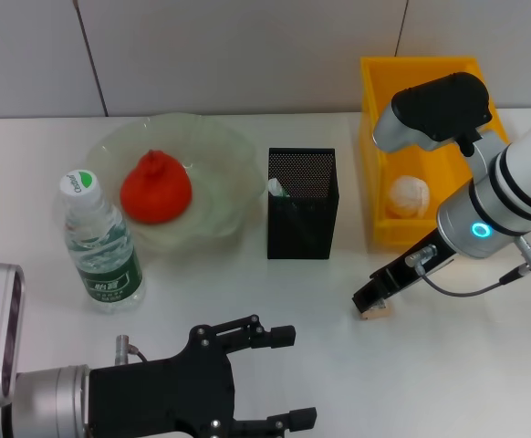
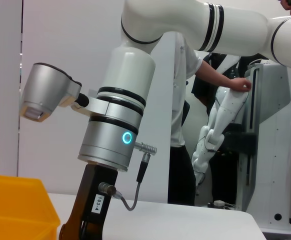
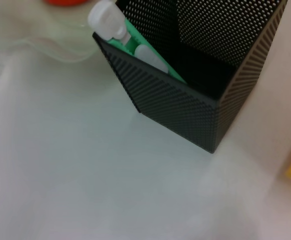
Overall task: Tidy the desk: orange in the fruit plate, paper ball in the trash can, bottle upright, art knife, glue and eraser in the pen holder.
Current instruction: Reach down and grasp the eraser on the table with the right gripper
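My right gripper (image 1: 372,303) is low on the tabletop (image 1: 448,365), fingers opening over the eraser (image 1: 376,313). I should grip it, lift straight, then drop it over the pen holder (image 1: 302,203).

Around the pen holder (image 1: 302,204), my room is narrow: the fruit plate (image 1: 213,151) almost touches one side, the yellow trash can (image 1: 378,182) stands near the other. Its front worktop (image 1: 338,365) lies bare between my left end effector (image 1: 293,379) and my right end effector (image 1: 371,301).
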`<state>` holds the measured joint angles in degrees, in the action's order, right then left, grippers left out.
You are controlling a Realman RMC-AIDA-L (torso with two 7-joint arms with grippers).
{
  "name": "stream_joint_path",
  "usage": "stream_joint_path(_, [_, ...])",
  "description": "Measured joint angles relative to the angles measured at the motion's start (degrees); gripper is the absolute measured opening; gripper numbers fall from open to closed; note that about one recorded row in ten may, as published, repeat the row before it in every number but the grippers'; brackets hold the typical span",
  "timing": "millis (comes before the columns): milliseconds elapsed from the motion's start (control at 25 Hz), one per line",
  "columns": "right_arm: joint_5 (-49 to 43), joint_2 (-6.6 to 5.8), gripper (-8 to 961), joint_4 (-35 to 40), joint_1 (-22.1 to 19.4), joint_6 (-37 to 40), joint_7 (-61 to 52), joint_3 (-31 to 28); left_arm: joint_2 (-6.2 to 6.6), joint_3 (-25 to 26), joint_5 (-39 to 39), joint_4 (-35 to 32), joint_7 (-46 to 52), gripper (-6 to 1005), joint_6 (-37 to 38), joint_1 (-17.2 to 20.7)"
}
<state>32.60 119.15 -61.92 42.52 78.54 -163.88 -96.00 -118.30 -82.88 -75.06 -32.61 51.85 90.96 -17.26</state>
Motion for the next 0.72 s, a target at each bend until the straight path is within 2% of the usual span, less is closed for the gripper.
stream_joint_path(40, [0.01, 0.00, 614, 0.01, 0.00, -0.12, -0.03, 0.00, 0.00, 0.00, 0.00, 0.00, 0.00, 791, 0.00, 0.00])
stream_joint_path(720, [-0.27, 0.03, 609, 2.68, 0.79, -3.07, -0.84, 3.16, 0.00, 0.01, 0.00, 0.00, 0.00, 790, 0.00, 0.12])
